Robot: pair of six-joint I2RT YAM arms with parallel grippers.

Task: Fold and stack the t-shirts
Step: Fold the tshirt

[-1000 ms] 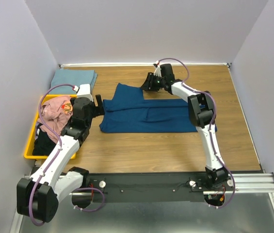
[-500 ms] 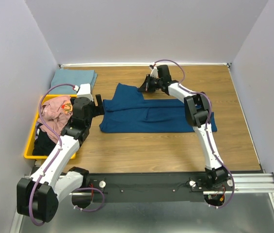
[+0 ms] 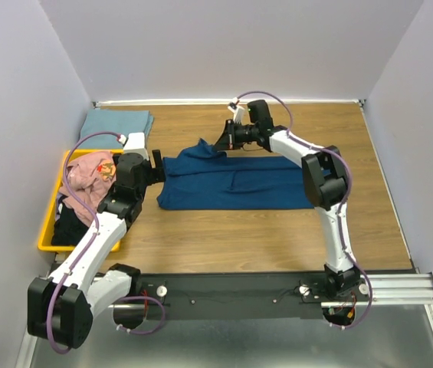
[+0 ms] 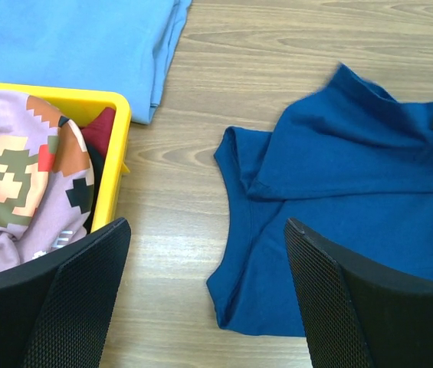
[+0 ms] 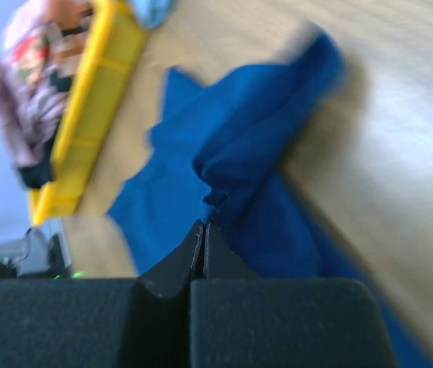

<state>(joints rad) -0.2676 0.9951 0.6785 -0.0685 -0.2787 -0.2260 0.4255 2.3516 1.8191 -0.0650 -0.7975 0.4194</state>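
The shirt (image 3: 239,184) lies in the middle of the desk (image 3: 277,234), long axis left to right. The right hand (image 3: 228,138) pinches its far-left flap, lifted, so the fold probably goes toward the near edge. The left hand (image 3: 155,165) hangs spread at its left end.

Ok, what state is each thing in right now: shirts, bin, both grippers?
blue shirt: spread on table, far corner pinched and lifted.
pale blue shirt: folded, lying flat.
yellow bin: holding unfolded shirts.
pink shirt: crumpled inside it.
left gripper: open, empty.
right gripper: shut on blue shirt.
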